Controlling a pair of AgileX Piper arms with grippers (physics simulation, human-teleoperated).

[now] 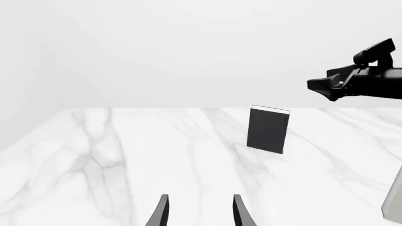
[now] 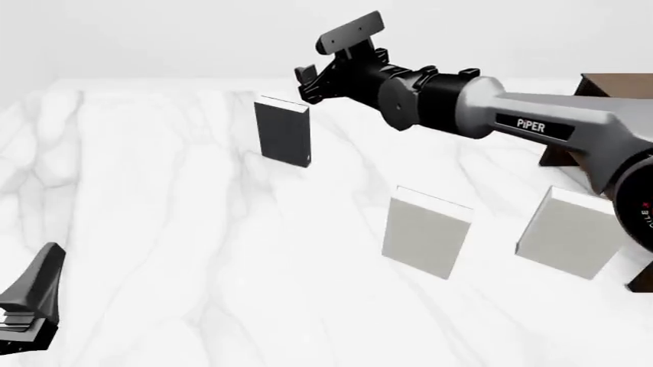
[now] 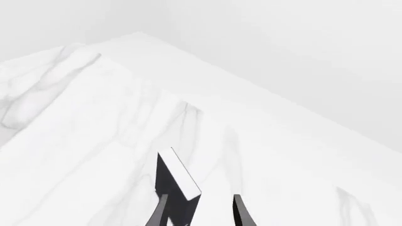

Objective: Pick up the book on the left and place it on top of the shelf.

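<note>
Three books stand on the marble table (image 2: 153,229): one dark book (image 2: 283,131) far on the left, and two pale books (image 2: 427,232) nearer on the right. The shelf (image 2: 602,88) is cut off at the right edge. The right gripper (image 2: 306,84) reaches across, above the book's top, fingers apart and empty. The left gripper (image 1: 198,212) stays low, open, holding nothing.
</note>
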